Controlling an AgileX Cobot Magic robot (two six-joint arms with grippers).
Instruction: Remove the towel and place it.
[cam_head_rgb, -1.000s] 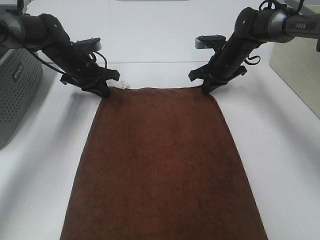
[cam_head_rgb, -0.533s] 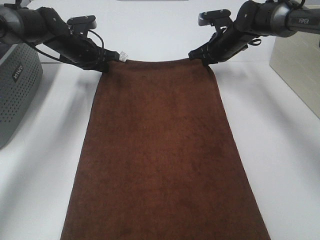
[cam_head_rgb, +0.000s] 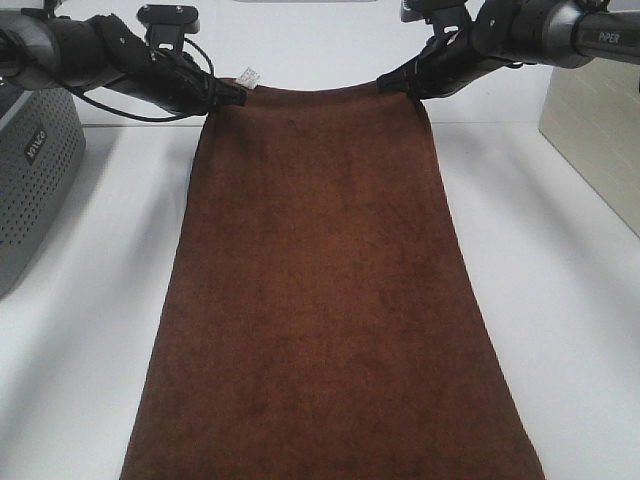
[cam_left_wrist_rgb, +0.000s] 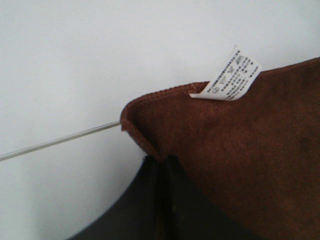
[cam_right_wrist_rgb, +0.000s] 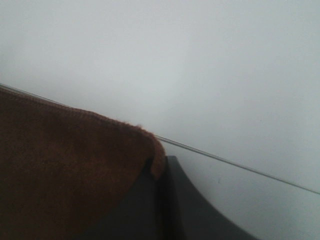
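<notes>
The dark reddish-brown towel (cam_head_rgb: 320, 300) hangs stretched between my two grippers, its far edge lifted and its near part running down out of the exterior view. A small white tag (cam_head_rgb: 247, 76) sits at the far left corner; it also shows in the left wrist view (cam_left_wrist_rgb: 227, 76). My left gripper (cam_head_rgb: 222, 97) is shut on the towel's far left corner (cam_left_wrist_rgb: 150, 135). My right gripper (cam_head_rgb: 400, 85) is shut on the far right corner (cam_right_wrist_rgb: 145, 150).
A grey perforated basket (cam_head_rgb: 35, 170) stands at the left edge of the white table (cam_head_rgb: 570, 330). A beige box (cam_head_rgb: 595, 140) stands at the right edge. A white wall lies behind the arms.
Both grippers have risen and moved toward the back, lifting the towel's far edge off the table. The towel now hangs more steeply and looks longer.
</notes>
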